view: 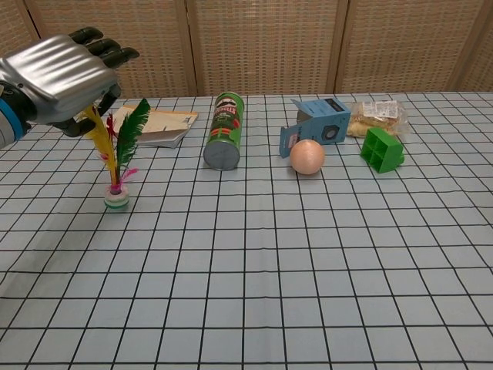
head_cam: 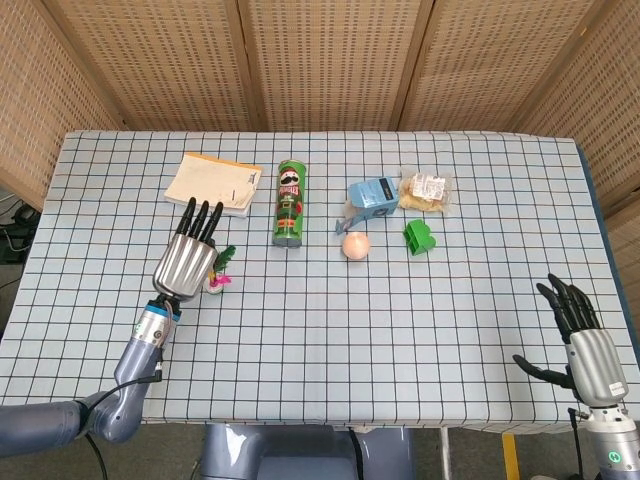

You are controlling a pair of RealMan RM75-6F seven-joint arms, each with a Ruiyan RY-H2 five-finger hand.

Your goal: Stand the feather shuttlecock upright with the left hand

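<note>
Showing the setting, a table under a blue-and-white checked cloth: every object rests on it.
Left hand: my silver hand with black fingers, above the feathers; fingers curl around the yellow plume, apparently holding it.
Right hand: fingers spread, empty, well apart.
Shuttlecock: green, yellow and pink feather shuttlecock, upright on its round base, left of the cloth's middle.
Technique: I should let go gently, lifting straight up so the feathers do not drag and tip it.

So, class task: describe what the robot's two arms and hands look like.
Both hands, left hand and right hand, have ribbed silver metal backs and black fingers. The left arm is grey-blue and rounded, with a blue ring at the wrist and a thin black cable alongside it.
</note>
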